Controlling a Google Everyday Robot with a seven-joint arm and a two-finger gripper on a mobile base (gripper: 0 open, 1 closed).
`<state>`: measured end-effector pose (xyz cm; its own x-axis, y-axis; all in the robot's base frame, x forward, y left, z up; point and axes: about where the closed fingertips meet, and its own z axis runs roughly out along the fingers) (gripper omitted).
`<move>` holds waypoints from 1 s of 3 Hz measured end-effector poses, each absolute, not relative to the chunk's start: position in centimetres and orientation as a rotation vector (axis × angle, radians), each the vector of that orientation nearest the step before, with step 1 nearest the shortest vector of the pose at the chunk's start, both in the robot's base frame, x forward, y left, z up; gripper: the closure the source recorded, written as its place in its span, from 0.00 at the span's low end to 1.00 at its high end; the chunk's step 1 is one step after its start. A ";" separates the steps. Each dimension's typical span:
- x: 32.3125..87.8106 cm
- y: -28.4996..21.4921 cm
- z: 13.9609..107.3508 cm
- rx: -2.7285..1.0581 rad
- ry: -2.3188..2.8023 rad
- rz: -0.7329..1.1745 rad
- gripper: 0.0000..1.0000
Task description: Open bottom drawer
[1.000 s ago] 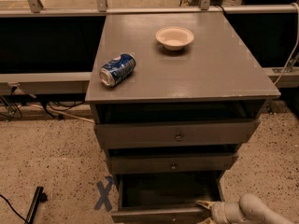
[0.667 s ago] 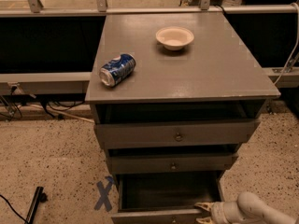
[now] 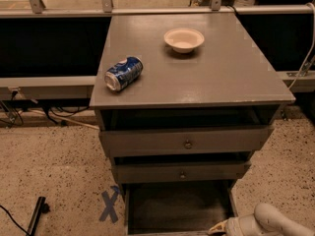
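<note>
The grey cabinet (image 3: pixel 197 77) has three drawers. The bottom drawer (image 3: pixel 179 206) is pulled out toward me, showing its dark grey interior; its front panel and knob are cut off by the lower edge of the view. The middle drawer (image 3: pixel 181 172) and the top drawer (image 3: pixel 186 141) stand slightly out. My gripper (image 3: pixel 216 227) is at the bottom right, at the front right corner of the bottom drawer, on the white arm (image 3: pixel 270 222).
A blue can (image 3: pixel 123 73) lies on its side on the cabinet top at the left. A white bowl (image 3: pixel 184 39) sits near the back. A blue X (image 3: pixel 109 204) is taped on the speckled floor at left. A black object (image 3: pixel 35 215) lies at lower left.
The arm and gripper have shifted slightly toward me along the drawer's front right corner. The bottom drawer stays pulled out.
</note>
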<state>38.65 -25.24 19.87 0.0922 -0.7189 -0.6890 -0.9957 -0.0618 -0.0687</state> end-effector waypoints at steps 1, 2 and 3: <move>38.2 -25.3 21.1 -1.824 1.641 0.709 1.00; 37.2 -25.7 24.9 -1.762 1.547 0.761 1.00; 36.8 -26.5 28.2 -1.694 1.485 0.735 0.82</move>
